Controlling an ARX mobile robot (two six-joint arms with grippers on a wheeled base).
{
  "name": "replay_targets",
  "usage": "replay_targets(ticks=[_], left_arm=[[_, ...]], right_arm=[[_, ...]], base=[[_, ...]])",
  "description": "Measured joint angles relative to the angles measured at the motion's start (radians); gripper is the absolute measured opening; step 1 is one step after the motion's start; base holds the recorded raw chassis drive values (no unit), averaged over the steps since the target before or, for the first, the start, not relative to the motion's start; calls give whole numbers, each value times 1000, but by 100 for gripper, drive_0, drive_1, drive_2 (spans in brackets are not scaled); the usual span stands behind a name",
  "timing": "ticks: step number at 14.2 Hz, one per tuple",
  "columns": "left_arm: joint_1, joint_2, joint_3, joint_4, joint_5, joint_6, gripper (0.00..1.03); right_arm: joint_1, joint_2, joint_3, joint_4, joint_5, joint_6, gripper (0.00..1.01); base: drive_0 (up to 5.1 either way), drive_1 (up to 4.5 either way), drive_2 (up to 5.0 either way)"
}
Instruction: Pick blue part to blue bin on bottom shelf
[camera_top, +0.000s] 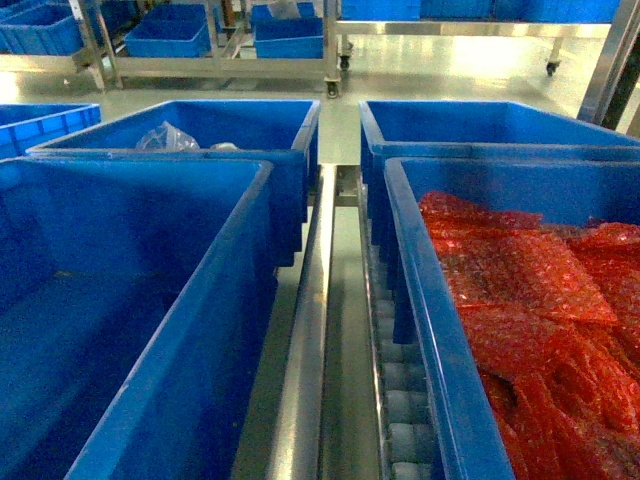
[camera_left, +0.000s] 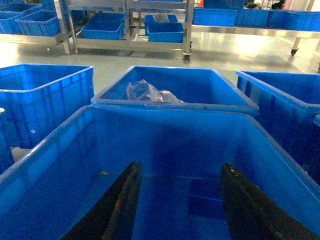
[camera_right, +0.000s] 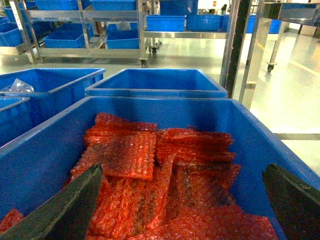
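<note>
Blue bins show in every view. A large blue bin (camera_top: 215, 330) with a dark blue part on its floor stands at the near left on the bottom shelf (camera_top: 300, 390), a steel rail with pale rollers (camera_top: 405, 425) beside it. My left gripper (camera_left: 181, 167) hangs open over this bin's floor (camera_left: 170, 145), with nothing between its dark fingers (camera_left: 125, 200). My right gripper (camera_right: 183, 170) is open above the near-right blue bin (camera_right: 260, 145), which is filled with red bubble-wrap bags (camera_right: 165, 175). Neither gripper appears in the head view.
Two more blue bins stand behind: the far-left one (camera_top: 250, 130) holds a clear plastic bag (camera_top: 165, 137), the far-right one (camera_top: 480, 125) looks empty. Another blue crate (camera_left: 45, 100) sits further left. Steel racks with blue crates (camera_top: 290, 35) stand across the floor.
</note>
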Motion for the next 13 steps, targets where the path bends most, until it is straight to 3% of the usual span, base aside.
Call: replay_targets(ticks=[2, 3, 4, 5, 13], left_arm=[[24, -51, -65, 36, 30, 1, 21], [35, -83, -93, -15, 39, 1, 8], [92, -148, -107, -59, 106, 2, 2], [121, -223, -109, -101, 108, 1, 2], [116, -616, -137, -460, 121, 2, 2]], right_arm=[[0, 0, 0, 0, 0, 0, 98], [0, 0, 0, 0, 0, 0, 98], [0, 0, 0, 0, 0, 0, 98], [0, 0, 0, 0, 0, 0, 98], [0, 0, 0, 0, 0, 0, 98]], base=[[0, 0, 0], [0, 0, 0], [0, 0, 0], [0, 0, 0], [0, 0, 0]])
